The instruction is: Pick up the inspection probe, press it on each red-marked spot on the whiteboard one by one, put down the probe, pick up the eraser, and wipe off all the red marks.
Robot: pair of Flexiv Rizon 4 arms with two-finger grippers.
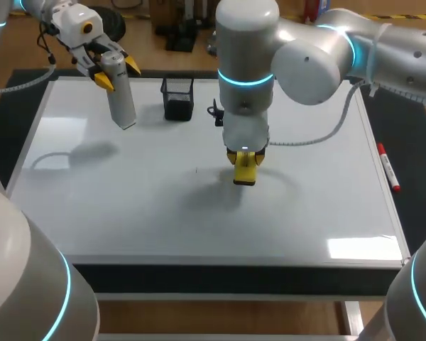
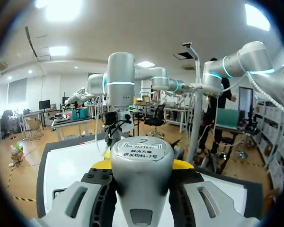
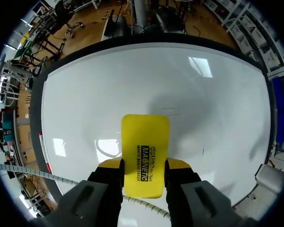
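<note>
My left gripper [image 1: 112, 69] is shut on the grey cylindrical probe [image 1: 120, 96] and holds it nearly upright above the whiteboard's [image 1: 128, 206] back left corner. In the left wrist view the probe's labelled end [image 2: 142, 156] fills the gap between the fingers [image 2: 102, 164]. Over the board's middle, my right gripper [image 1: 245, 165] is shut on the yellow eraser [image 1: 246, 172], which points down at the board. In the right wrist view the eraser [image 3: 144, 149] sits between both fingers over the whiteboard [image 3: 213, 109]. No red marks show, only a faint thin line [image 3: 168, 109].
A black mesh holder [image 1: 177, 98] stands at the board's back middle. A red marker [image 1: 388, 167] lies along the right edge. The left arm casts a shadow [image 1: 78, 153] on the board's left part.
</note>
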